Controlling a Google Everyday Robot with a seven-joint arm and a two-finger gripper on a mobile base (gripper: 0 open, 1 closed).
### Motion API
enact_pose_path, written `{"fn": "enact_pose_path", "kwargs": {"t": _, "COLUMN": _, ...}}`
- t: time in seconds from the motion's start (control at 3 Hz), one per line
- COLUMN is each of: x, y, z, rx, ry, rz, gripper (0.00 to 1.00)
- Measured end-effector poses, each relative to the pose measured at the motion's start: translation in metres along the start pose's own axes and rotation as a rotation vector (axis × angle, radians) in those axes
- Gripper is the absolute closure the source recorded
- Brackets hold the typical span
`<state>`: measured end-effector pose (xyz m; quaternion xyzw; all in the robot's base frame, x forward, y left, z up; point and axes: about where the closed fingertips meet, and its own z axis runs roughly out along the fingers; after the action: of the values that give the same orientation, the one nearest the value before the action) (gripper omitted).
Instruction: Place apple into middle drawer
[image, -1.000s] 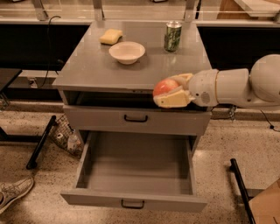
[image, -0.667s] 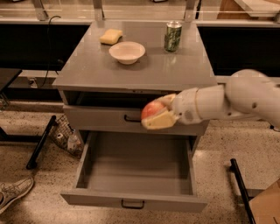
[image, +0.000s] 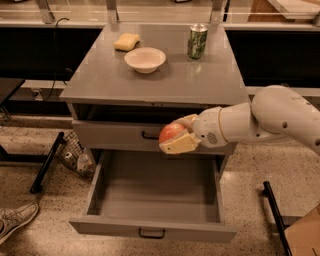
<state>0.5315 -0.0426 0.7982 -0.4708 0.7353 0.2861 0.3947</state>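
My gripper (image: 176, 135) is shut on the reddish-orange apple (image: 170, 132), holding it in front of the grey cabinet, level with the closed upper drawer's front. The apple hangs above the back part of the middle drawer (image: 153, 231), which is pulled fully open with a small black handle on its front. The drawer's inside shows no objects. My white arm reaches in from the right.
On the cabinet top (image: 110, 80) stand a white bowl (image: 145, 59), a yellow sponge (image: 126, 41) and a green can (image: 197, 41). The closed drawer (image: 110, 135) sits above the open one. A shoe (image: 15, 220) lies on the floor at left, and black frames stand on both sides.
My gripper with the apple has moved left and slightly down, from the cabinet's right side toward the middle, above the open drawer.
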Motion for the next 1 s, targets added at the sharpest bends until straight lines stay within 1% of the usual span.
{"fn": "enact_pose_path", "kwargs": {"t": 0.33, "x": 0.006, "y": 0.001, "z": 0.005, "rx": 0.008, "ry": 0.036, "rz": 0.034, "gripper": 1.00}}
{"fn": "enact_pose_path", "kwargs": {"t": 0.67, "x": 0.094, "y": 0.007, "z": 0.057, "rx": 0.002, "ry": 0.093, "rz": 0.124, "gripper": 1.00}}
{"fn": "enact_pose_path", "kwargs": {"t": 1.0, "x": 0.095, "y": 0.007, "z": 0.057, "rx": 0.003, "ry": 0.093, "rz": 0.124, "gripper": 1.00}}
